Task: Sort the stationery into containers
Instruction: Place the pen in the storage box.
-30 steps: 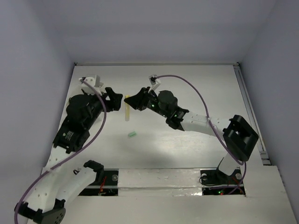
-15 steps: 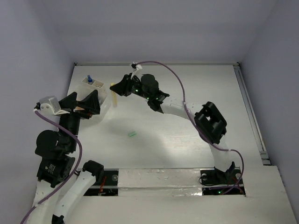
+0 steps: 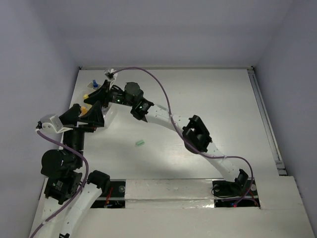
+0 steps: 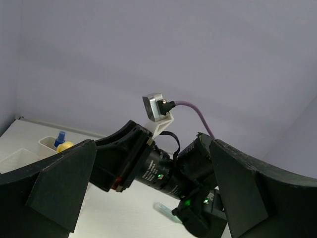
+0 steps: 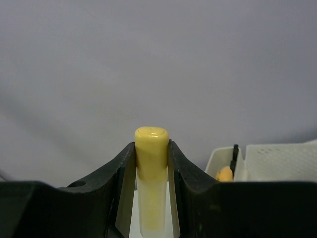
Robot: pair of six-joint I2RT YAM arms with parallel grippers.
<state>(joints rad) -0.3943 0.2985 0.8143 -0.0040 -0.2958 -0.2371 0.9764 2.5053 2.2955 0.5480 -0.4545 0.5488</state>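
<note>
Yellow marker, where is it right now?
In the right wrist view the yellow marker sits clamped in the right gripper, held at the far left of the table beside the bins.

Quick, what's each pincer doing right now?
Left pincer: open, holding nothing.
Right pincer: closed on the yellow marker.

Yellow marker (image 5: 151, 168), green eraser (image 3: 140, 143), off-white bin (image 5: 275, 161).

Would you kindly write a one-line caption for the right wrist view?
Right pincer gripping a yellow marker, with an off-white bin behind at right.
</note>
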